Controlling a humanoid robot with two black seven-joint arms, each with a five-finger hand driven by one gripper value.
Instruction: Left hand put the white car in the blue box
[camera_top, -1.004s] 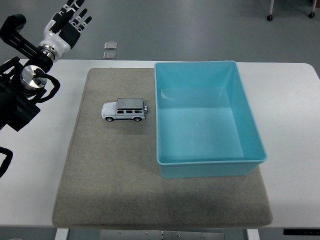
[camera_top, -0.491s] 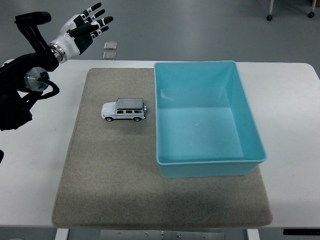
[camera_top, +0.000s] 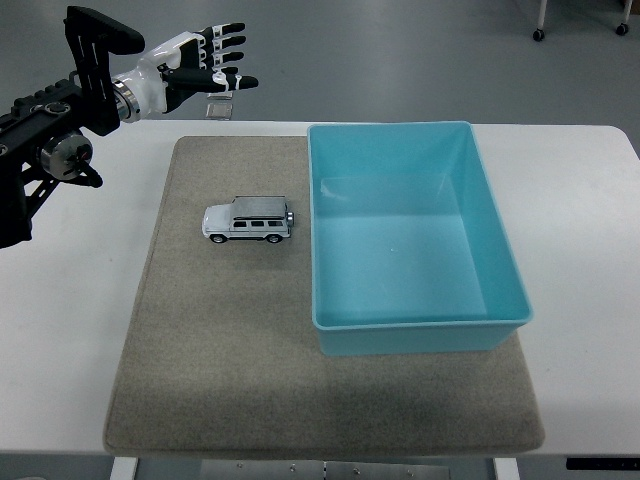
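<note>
Small white toy car (camera_top: 249, 220) sits on grey felt mat (camera_top: 220, 350), just left of the empty light-blue plastic box (camera_top: 420, 330). Left hand (camera_top: 195, 68), fingers spread and holding nothing, is raised past the table's far-left edge, well apart from the car.

No readable text, labels, brands or nos. anywhere. White car (camera_top: 248, 220), blue box (camera_top: 412, 235), grey mat (camera_top: 220, 350) and table (camera_top: 580, 230) all carry no legible marks; any print on car too small to make out.
</note>
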